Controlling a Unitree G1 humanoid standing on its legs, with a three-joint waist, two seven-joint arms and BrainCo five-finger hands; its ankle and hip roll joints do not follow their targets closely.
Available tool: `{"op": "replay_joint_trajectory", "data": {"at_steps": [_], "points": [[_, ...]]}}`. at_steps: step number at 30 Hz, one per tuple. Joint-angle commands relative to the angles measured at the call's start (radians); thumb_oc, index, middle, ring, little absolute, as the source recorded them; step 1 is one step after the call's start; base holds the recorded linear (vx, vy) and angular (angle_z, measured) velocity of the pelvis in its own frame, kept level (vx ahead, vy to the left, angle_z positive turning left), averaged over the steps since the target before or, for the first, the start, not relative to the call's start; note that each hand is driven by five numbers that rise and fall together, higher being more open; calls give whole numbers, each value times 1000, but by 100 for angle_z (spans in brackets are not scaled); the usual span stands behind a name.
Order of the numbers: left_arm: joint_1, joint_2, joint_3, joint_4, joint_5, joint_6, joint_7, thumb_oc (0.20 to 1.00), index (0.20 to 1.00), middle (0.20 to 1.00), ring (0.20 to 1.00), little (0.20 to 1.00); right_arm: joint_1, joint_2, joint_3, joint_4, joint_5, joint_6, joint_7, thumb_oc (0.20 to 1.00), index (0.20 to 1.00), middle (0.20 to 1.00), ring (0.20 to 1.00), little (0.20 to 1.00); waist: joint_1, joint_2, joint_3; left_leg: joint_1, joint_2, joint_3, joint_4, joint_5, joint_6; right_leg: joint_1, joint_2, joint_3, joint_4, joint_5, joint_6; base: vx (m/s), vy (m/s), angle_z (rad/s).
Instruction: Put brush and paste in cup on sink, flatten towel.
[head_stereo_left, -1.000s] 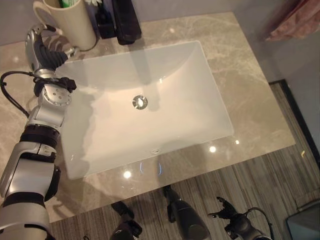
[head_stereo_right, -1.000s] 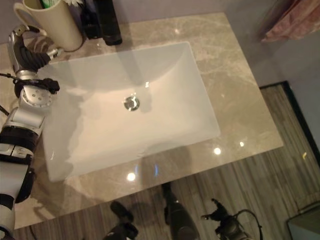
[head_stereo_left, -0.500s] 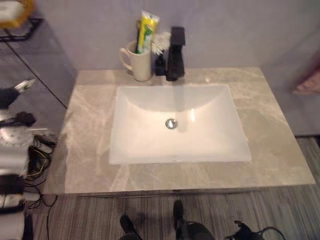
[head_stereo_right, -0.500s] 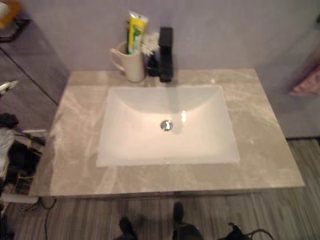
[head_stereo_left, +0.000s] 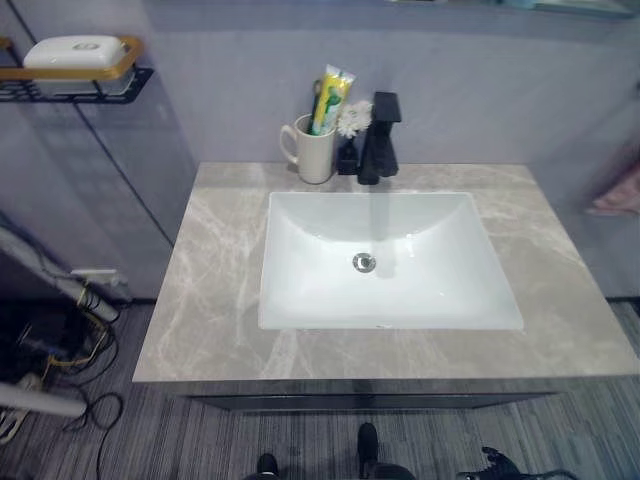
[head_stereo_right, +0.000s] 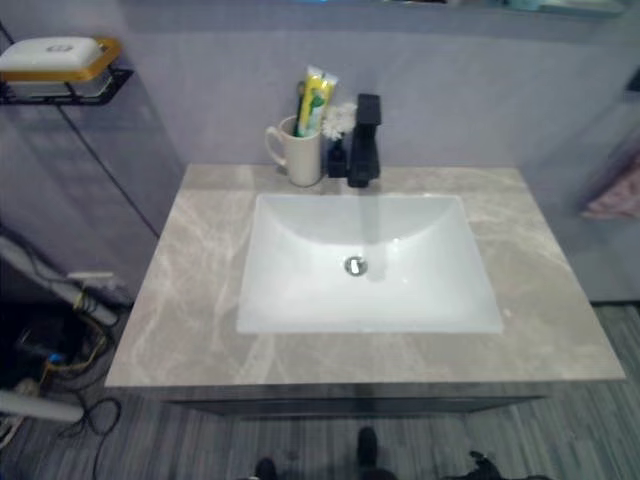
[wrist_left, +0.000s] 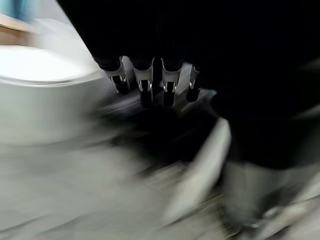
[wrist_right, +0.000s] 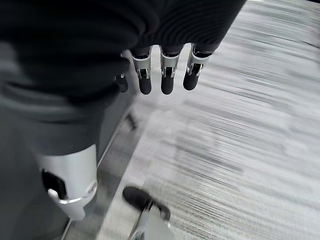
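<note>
A cream cup (head_stereo_left: 316, 152) stands at the back of the marble counter (head_stereo_left: 215, 290), just left of the black tap (head_stereo_left: 378, 140). A yellow-green paste tube (head_stereo_left: 329, 98) stands upright in it, with a thin handle beside it that may be the brush. A pink towel (head_stereo_left: 620, 190) shows at the far right edge, past the counter. My left hand (wrist_left: 145, 82) hangs with relaxed fingers and holds nothing. Over the striped floor, my right hand (wrist_right: 167, 75) is open and holds nothing too.
A white basin (head_stereo_left: 385, 262) fills the counter's middle. A small white flower (head_stereo_left: 352, 118) sits between cup and tap. A wall shelf with a white lidded box hangs at upper left. Pipes and cables (head_stereo_left: 60, 340) lie on the floor at left.
The camera has pulled back and risen, so the whole sink now shows. My left arm, by the cup a second ago, has withdrawn from the counter and left the eye views.
</note>
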Motion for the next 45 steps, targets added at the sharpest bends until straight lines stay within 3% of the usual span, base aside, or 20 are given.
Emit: {"op": "replay_joint_trajectory", "data": {"at_steps": [1,4,6,7,9,10,13,19,21,22,24,25,26,28,29,30,32,37,40,45], "points": [[-79,-25,-103,15,120,41,-169,1000,1000,1000,1000,1000,-77,-22,20,-9,15,20,16,1000,1000,1000,1000,1000,-44,66,41,35,-84,-24,-56,17,58,-88,103,-18,14,44,10,-177,234,-112],[-108,-72,-216,56,256,59,-234,1000,1000,1000,1000,1000,-78,-11,22,-20,7,26,22,1000,1000,1000,1000,1000,-64,52,45,37,-93,15,-92,36,63,-121,100,6,15,82,31,-164,125,-113],[-140,-110,-337,19,358,55,-266,1000,1000,1000,1000,1000,-85,9,32,-31,6,30,21,1000,1000,1000,1000,1000,-73,36,62,26,-85,60,-93,46,63,-156,83,-35,21,111,58,-230,16,-86],[-161,-125,-427,-12,407,49,-312,1000,1000,1000,1000,1000,-96,16,51,-46,9,33,29,1000,1000,1000,1000,1000,-65,41,77,19,-57,105,-93,62,62,-145,64,-133,67,48,55,-217,10,-118],[-161,-129,-463,-31,421,46,-328,1000,1000,1000,1000,1000,-87,17,59,-59,12,33,37,1000,1000,1000,1000,1000,-63,43,81,18,-45,129,-93,67,62,-128,61,-147,107,11,40,-193,4,-112],[-168,-140,-510,-67,430,44,-334,1000,1000,1000,1000,1000,-70,21,62,-50,15,31,49,1000,1000,1000,1000,1000,-57,52,78,25,-28,160,-93,65,66,-93,62,-153,169,-54,20,-170,-38,-94],[-186,-180,-562,-94,437,42,-336,1000,1000,1000,1000,1000,-52,33,42,-21,33,35,43,1000,1000,1000,1000,1000,-49,68,62,42,2,226,-91,56,65,-8,22,-216,208,-121,28,-140,-64,-109],[-211,-197,-607,-137,478,38,-303,1000,1000,1000,1000,1000,-87,55,59,-4,-15,45,23,1000,1000,1000,1000,1000,16,64,20,86,64,477,-82,68,52,84,-182,-588,247,-25,83,-92,-107,-145],[-225,-189,-604,-137,486,40,-284,1000,1000,1000,1000,1000,-85,67,66,-8,-17,44,21,1000,1000,1000,1000,1000,16,53,12,103,71,514,-78,66,47,87,-176,-588,239,-32,81,29,-246,-168],[-237,-183,-624,-150,509,36,-270,1000,1000,1000,1000,1000,-76,68,71,-17,-10,40,14,1000,1000,1000,1000,1000,2,40,-3,112,94,537,-55,70,32,93,-113,-513,162,-69,57,48,-455,-151],[-252,-171,-659,-177,539,23,-266,1000,1000,1000,1000,1000,-68,63,75,-29,-7,34,10,1000,1000,1000,1000,1000,-11,40,-4,108,117,542,-28,71,17,90,-79,-461,138,-89,45,37,-305,-125],[-262,-160,-680,-208,553,11,-267,1000,1000,1000,1000,1000,-61,52,81,-50,-13,26,7,1000,1000,1000,1000,1000,-22,39,-1,97,135,532,14,72,9,89,-60,-426,123,-100,36,105,-374,-67],[-262,-114,-692,-318,556,-12,-267,1000,1000,1000,1000,1000,-36,-1,88,-164,-15,10,12,1000,1000,1000,1000,1000,-24,43,21,65,213,485,185,94,-38,109,1,-348,85,-131,6,116,-403,-46],[-253,-110,-684,-341,537,-10,-270,1000,1000,1000,1000,1000,-25,-22,83,-195,-10,9,17,1000,1000,1000,1000,1000,-14,47,30,42,238,446,243,113,-54,125,25,-326,67,-142,-8,37,-230,-109],[-243,-109,-669,-378,488,-6,-260,1000,1000,1000,1000,1000,-37,-61,88,-226,-13,7,24,1000,1000,1000,1000,1000,27,44,61,-32,138,214,300,129,-22,131,47,-260,59,-145,-36,-6,-128,-194],[-255,-118,-668,-367,485,-6,-259,1000,1000,1000,1000,1000,-42,-63,92,-237,-21,9,28,1000,1000,1000,1000,1000,38,42,69,-79,97,152,299,99,-2,133,46,-231,58,-145,-33,36,-130,-221],[-281,-116,-677,-347,497,-13,-247,1000,1000,1000,1000,1000,-37,-74,95,-256,-29,7,36,1000,1000,1000,1000,1000,34,38,72,-113,105,185,213,98,8,149,41,-213,62,-156,-25,150,-24,-149],[-300,-118,-707,-399,496,-17,-248,1000,1000,1000,1000,1000,-64,-75,120,-275,-18,-6,50,1000,1000,1000,1000,1000,71,46,95,-184,63,79,210,125,15,159,62,-175,138,-209,-35,168,8,-56],[-325,-104,-711,-453,451,-12,-252,1000,1000,1000,1000,1000,-94,-81,120,-336,2,-5,59,1000,1000,1000,1000,1000,52,61,151,-141,57,128,248,28,72,55,31,-203,386,-289,-30,40,106,-69],[-345,-98,-716,-485,426,-13,-248,1000,1000,1000,1000,1000,-111,-95,117,-408,40,-14,73,1000,1000,1000,1000,1000,45,50,192,-200,86,158,437,-78,93,-9,8,-215,504,-349,-60,26,29,-7]]}}
